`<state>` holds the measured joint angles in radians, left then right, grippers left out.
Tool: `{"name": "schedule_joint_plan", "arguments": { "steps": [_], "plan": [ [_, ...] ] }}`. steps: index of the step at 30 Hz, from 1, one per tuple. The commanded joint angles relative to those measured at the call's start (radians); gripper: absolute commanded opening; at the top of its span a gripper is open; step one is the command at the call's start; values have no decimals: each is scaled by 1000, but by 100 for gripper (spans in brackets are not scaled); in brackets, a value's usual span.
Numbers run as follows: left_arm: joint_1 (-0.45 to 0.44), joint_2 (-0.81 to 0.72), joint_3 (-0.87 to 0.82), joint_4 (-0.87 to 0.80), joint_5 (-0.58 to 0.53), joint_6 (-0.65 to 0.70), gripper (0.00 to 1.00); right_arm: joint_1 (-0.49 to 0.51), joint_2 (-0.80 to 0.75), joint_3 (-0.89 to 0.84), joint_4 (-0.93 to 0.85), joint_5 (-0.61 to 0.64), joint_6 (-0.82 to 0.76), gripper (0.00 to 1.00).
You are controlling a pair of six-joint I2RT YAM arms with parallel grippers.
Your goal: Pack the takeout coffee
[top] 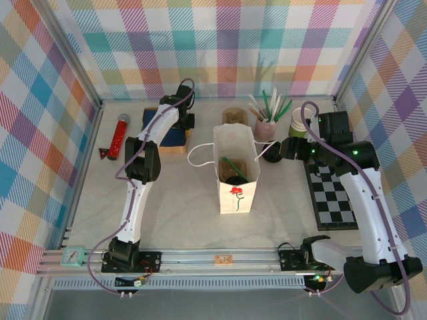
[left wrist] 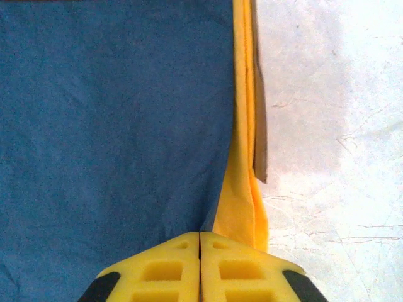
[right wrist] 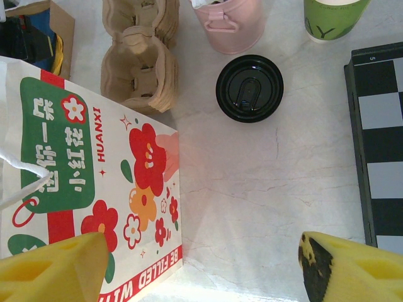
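The white flowered paper bag (top: 235,175) stands open mid-table. In its mouth I see a dark round lid (top: 233,177) that I take for the takeout coffee, with a green straw beside it; the cup's body is hidden by the bag walls. My right gripper (right wrist: 201,264) hangs open just right of the bag (right wrist: 94,157), holding nothing. My left gripper (left wrist: 200,234) is at the back left (top: 181,127), shut on the edge of a blue napkin (left wrist: 113,126) that lies over a yellow one (left wrist: 242,207).
A loose black lid (right wrist: 250,88) lies on the table right of the bag. Behind stand cardboard cup carriers (right wrist: 141,56), a pink bucket of straws (top: 265,125) and stacked green cups (top: 298,123). A checkered mat (top: 330,197) is at right, a red tube (top: 119,137) at left.
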<state>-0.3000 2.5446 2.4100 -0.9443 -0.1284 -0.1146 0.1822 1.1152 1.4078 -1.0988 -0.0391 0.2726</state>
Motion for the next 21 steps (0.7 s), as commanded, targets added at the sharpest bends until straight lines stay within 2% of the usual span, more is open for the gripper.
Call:
{"name": "schedule_joint_plan", "arguments": {
  "steps": [1, 7, 21],
  "plan": [
    [-10, -34, 33, -40, -25, 20, 4, -6, -20, -6, 17, -22, -11, 79],
    [-10, -63, 32, -62, -36, 42, 0, -6, -25, -4, 16, -30, -7, 77],
    [-16, -152, 31, -97, 10, 50, 0, -6, -37, 4, 15, -45, 3, 76]
  ]
}}
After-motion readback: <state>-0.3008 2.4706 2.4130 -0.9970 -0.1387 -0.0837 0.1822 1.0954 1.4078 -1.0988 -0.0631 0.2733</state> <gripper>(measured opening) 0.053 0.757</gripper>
